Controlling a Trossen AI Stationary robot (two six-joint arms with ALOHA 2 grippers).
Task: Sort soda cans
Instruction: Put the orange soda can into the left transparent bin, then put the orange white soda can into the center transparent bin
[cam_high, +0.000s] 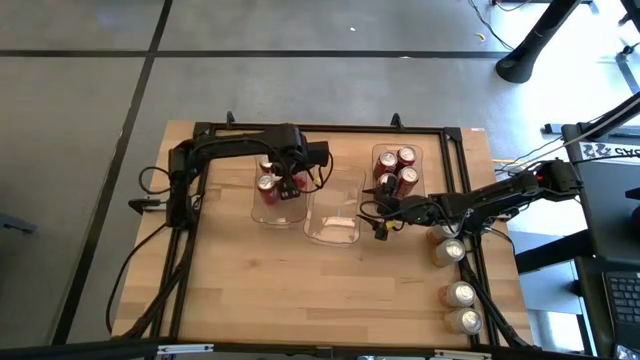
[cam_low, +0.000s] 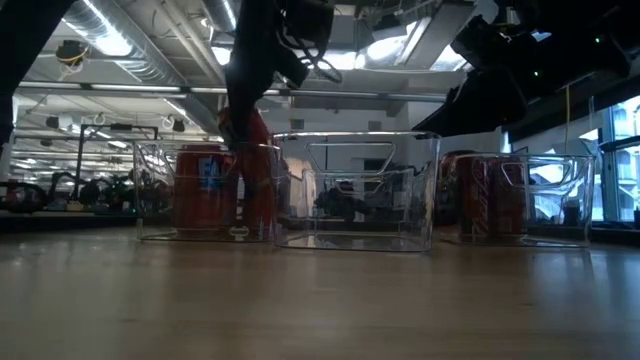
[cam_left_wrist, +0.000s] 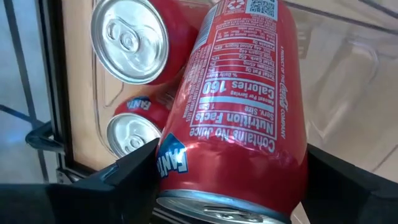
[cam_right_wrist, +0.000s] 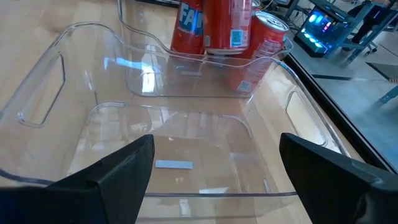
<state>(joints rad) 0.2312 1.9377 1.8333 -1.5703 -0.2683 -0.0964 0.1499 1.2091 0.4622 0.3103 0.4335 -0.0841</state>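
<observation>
While left claw (cam_left_wrist: 230, 186) grips glossy red can (cam_left_wrist: 239, 106) — right claw (cam_right_wrist: 214, 168) gapes over clear bin (cam_right_wrist: 74, 37).

Light wooden plank bench (cam_high: 300, 290) with a black frame along its edges. Directly on it: three clear plastic rectangular bins side by side, left (cam_high: 262, 210), middle (cam_high: 333, 232) and right (cam_high: 415, 155); four pale silver-gold cylindrical cans near the right edge, (cam_high: 449, 250), (cam_high: 460, 294) and (cam_high: 467, 320).

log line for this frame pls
left gripper: shut on red can, over left bin | right gripper: open, at empty middle bin | four pale cans: table's right edge
</observation>
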